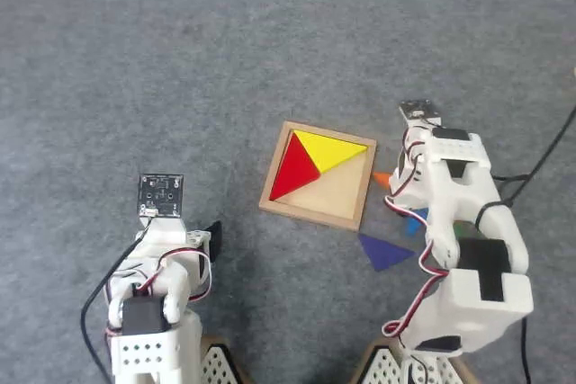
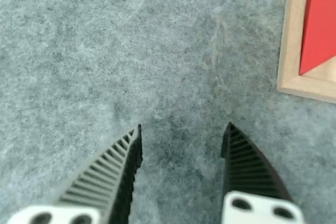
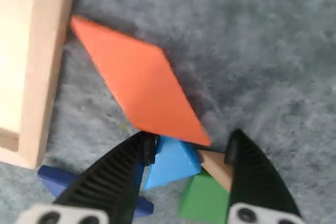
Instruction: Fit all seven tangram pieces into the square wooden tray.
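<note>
Looking down, I see the square wooden tray [image 1: 309, 217] on the grey carpet [image 1: 180, 87], a red triangle [image 1: 292, 173] and a yellow triangle [image 1: 328, 150] seated inside, edges meeting. An orange parallelogram [image 3: 139, 95], a light blue piece [image 3: 170, 163] and a green piece [image 3: 205, 200] cluster just outside. My right gripper [image 3: 189, 135] is spread around the light blue piece; my left gripper [image 2: 184, 127] gapes over bare carpet.

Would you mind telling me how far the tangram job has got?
Done: red triangle and yellow triangle lie in the square wooden tray. In hand: right gripper open over the light blue triangle. Remaining: orange parallelogram, green piece, tan piece, dark blue triangle.
</note>
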{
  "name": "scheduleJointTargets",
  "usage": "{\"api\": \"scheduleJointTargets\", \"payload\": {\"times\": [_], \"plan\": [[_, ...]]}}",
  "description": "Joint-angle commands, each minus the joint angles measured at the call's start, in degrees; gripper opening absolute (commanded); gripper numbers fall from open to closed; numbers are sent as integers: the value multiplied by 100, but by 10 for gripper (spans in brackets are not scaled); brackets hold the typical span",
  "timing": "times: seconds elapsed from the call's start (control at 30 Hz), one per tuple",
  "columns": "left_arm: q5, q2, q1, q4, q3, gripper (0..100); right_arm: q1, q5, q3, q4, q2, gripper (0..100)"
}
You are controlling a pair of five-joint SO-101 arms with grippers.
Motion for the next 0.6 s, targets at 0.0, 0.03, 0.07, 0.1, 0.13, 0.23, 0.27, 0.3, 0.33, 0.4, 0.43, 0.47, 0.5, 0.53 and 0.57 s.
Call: {"api": "scheduleJointTargets", "payload": {"times": [0.0,0.03,0.07,0.1,0.13,0.23,0.27,0.3,0.33,0.4,0.43,0.47,0.5,0.53,0.57], "plan": [[62,-62,-26,-123,-66,240,75,-167,-44,-189,-277,200],[62,-62,-26,-123,-66,240,84,-290,-97,-242,-303,202],[62,-62,-26,-123,-66,240,119,-396,-185,-251,-321,202],[62,-62,-26,-123,-66,240,145,-431,-255,-233,-391,202],[62,-62,-26,-123,-66,240,127,-396,-299,-224,-444,202],[62,-62,-26,-123,-66,240,-110,-229,-308,-251,-673,217],[62,-62,-26,-123,-66,240,-198,-167,-316,-251,-787,236],[62,-62,-26,-123,-66,240,-259,-141,-325,-259,-910,255],[62,-62,-26,-123,-66,240,-330,-123,-325,-277,-1051,270],[62,-62,-26,-123,-66,240,-409,-79,-396,-277,-1244,286],[62,-62,-26,-123,-66,240,-418,-79,-440,-286,-1288,285],[62,-62,-26,-123,-66,240,-409,-79,-501,-321,-1288,285],[62,-62,-26,-123,-66,240,-400,-44,-571,-338,-1244,285],[62,-62,-26,-123,-66,240,-391,-18,-633,-356,-1165,286],[62,-62,-26,-123,-66,240,-391,-9,-695,-356,-1059,287]]}}
